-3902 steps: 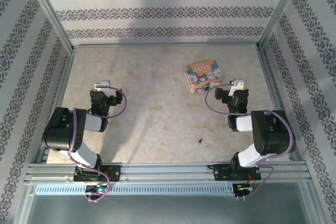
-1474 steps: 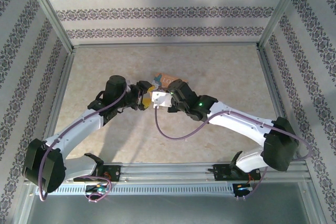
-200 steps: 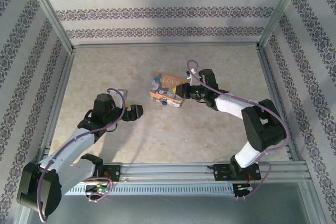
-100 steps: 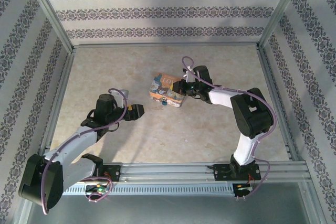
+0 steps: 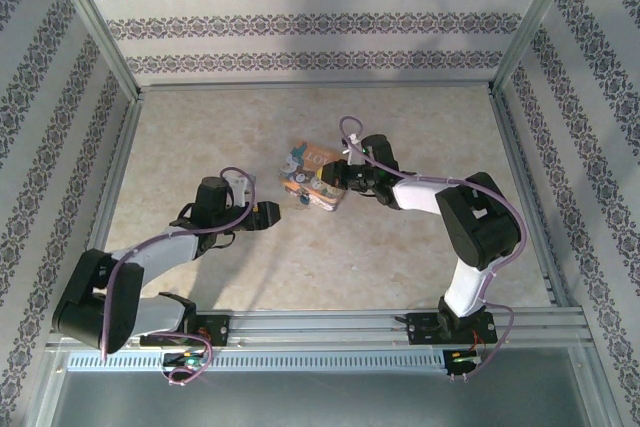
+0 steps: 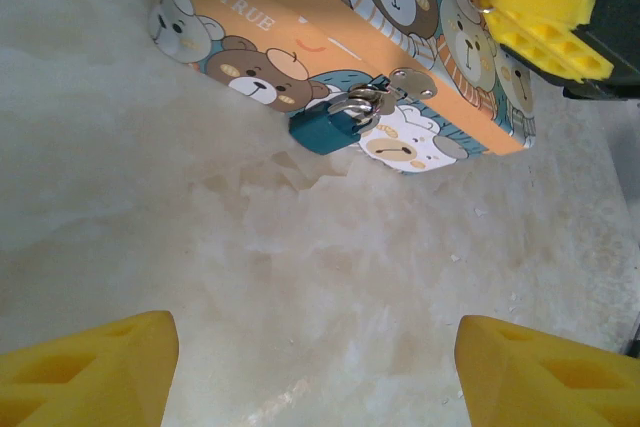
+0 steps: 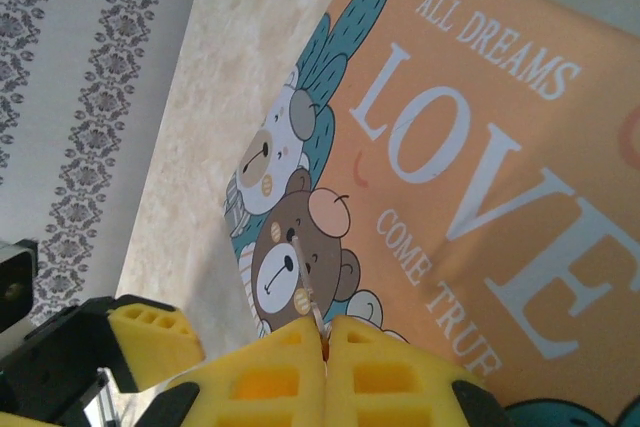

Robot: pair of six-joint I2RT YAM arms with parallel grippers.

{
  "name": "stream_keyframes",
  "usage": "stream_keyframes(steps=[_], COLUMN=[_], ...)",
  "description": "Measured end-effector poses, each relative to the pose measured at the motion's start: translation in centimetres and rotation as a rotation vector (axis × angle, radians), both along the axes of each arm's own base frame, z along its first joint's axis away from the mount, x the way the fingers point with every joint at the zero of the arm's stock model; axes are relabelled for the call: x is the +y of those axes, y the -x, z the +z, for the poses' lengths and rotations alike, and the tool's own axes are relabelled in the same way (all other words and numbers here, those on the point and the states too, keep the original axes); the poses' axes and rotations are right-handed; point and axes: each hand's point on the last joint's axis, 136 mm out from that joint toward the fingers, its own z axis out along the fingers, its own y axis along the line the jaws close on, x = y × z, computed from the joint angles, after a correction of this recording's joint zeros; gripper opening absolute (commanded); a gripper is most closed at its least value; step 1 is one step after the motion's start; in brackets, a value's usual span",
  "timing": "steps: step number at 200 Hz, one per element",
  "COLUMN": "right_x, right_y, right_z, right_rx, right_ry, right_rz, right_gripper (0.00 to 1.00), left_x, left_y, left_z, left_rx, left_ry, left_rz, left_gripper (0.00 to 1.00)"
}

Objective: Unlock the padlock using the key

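- Padlock (image 6: 325,132): small glossy teal block with silvery metal fittings, hanging on the front wall of a flat orange bear-printed tin (image 6: 330,22) on the marbled table (image 6: 200,247).
- Left gripper (image 6: 315,367): ribbed yellow pads wide apart, empty, facing the padlock.
- Right gripper (image 7: 325,337): pads pressed together above the tin's lid, with a thin, unidentifiable silvery sliver (image 7: 304,292) between them.

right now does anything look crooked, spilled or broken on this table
Only mildly. The orange bear-printed tin box sits skewed to the edges of the marbled table. Its small teal padlock lies slanted at the front clasp instead of hanging straight. No spill or damage shows.
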Motion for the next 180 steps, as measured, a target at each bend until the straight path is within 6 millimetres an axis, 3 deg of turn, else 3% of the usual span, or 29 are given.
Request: stream_keyframes(steps=[50,180], right_x=[0.1,-0.1], right_y=[0.2,0.5], right_z=[0.0,0.1], right_rx=[-0.007,-0.014], right_ry=[-0.01,-0.012], right_rz=[-0.009,-0.012], right_gripper=[0.0,0.0], left_x=[-1.4,-4.6], left_y=[-1.3,-4.0], left_z=[0.0,-2.3], left_rx=[-0.027,-0.055], left_ry=[0.033,0.044], left_rz=[-0.039,-0.145], left_gripper=[0.72,0.68])
